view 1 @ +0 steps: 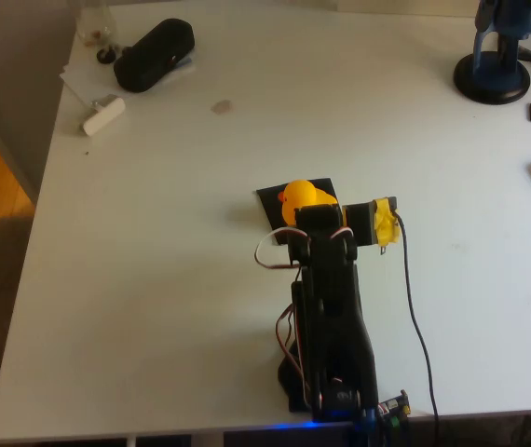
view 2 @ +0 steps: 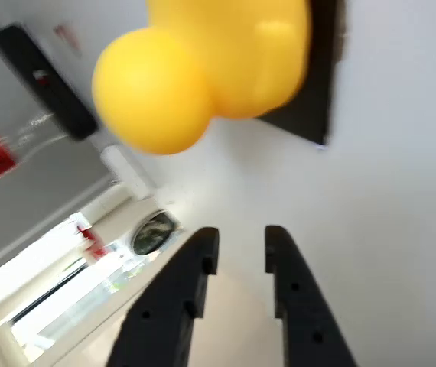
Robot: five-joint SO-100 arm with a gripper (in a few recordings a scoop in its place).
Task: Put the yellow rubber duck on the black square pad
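Yellow rubber duck point(view 1: 304, 198): smooth, rounded, glossy yellow-orange body, seated on the black square pad point(view 1: 273, 201) near the middle of the white table point(view 1: 154, 233) in the overhead view. Small red-orange mark at the duck's left edge in that view; too small to confirm as a beak. In the wrist view, duck point(view 2: 203, 69) rendered as two fused rounded lobes, blurred and cut off at the top edge; no beak discernible.

Pad: thin, flat, matte black, tilted relative to the table edges. Lower portion hidden under the black arm point(view 1: 331, 307) in the overhead view; in the wrist view, only a dark wedge point(view 2: 313, 99) visible beside the duck, corner pointing down.

Gripper point(view 2: 241, 246): two black, matte, tapered fingers point(view 2: 191, 267) with a narrow gap between the tips, nothing held between them, tips clear of the duck. In the overhead view, fingers concealed beneath the wrist housing just beside the duck.

Yellow tape patch point(view 1: 384, 226) wrapped on the wrist motor. Bulky black oblong case point(view 1: 154, 54) far off at the upper left of the table, well apart from the pad.
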